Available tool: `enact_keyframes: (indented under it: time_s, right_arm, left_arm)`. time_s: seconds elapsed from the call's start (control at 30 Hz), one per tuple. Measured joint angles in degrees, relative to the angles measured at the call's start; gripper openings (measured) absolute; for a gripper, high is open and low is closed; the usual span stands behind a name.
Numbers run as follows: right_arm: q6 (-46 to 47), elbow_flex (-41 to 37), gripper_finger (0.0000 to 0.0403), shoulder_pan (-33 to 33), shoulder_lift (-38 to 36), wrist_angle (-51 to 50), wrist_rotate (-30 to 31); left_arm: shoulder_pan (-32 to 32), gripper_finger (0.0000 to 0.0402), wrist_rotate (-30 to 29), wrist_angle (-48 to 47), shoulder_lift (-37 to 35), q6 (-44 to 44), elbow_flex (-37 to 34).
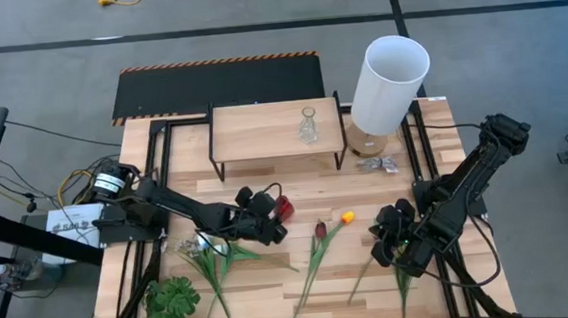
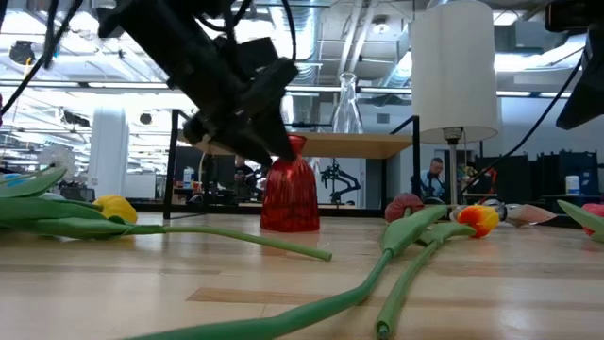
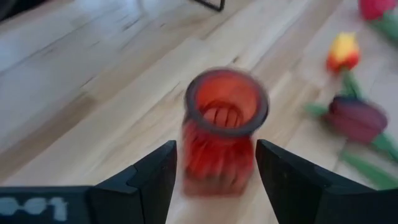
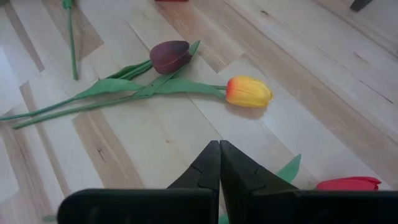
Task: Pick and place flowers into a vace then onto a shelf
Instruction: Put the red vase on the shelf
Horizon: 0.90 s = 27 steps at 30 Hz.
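The wooden table (image 1: 272,270) stands on a grey floor, with a black mat with striped edge (image 1: 217,85) behind it. In the low view the room behind is an open hall with ceiling lights. On the table's far part stands the shelf (image 1: 262,130), with a clear glass bottle (image 1: 308,126) on top; beside it stands a white lamp (image 1: 387,84). Flowers lie on the near part: a maroon tulip (image 1: 320,231) and an orange-yellow tulip (image 1: 347,217) close together in the middle. A leafy plant (image 1: 171,305) lies at the near left corner.

The left gripper (image 3: 214,168) reaches low toward the middle, its jaws part open on both sides of a red vase (image 3: 222,127) that stands upright; contact cannot be told. The right gripper (image 4: 219,163) hangs over the near right part, jaws closed together and holding nothing.
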Motion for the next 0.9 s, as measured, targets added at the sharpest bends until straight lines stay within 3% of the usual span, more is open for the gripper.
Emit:
enact_keyframes:
  time_s: [0.4,0.9]
  right_arm:
    - [0.02,0.00,0.0000,0.72,0.00,0.11,0.34]
    - [0.09,0.00,0.0000,0.72,0.00,0.34,1.51]
  left_arm:
    - [2.29,0.0209,0.10,4.80,1.00,3.58,0.00]
    - [5.63,0.0208,5.81,6.17,0.89,3.97,0.02]
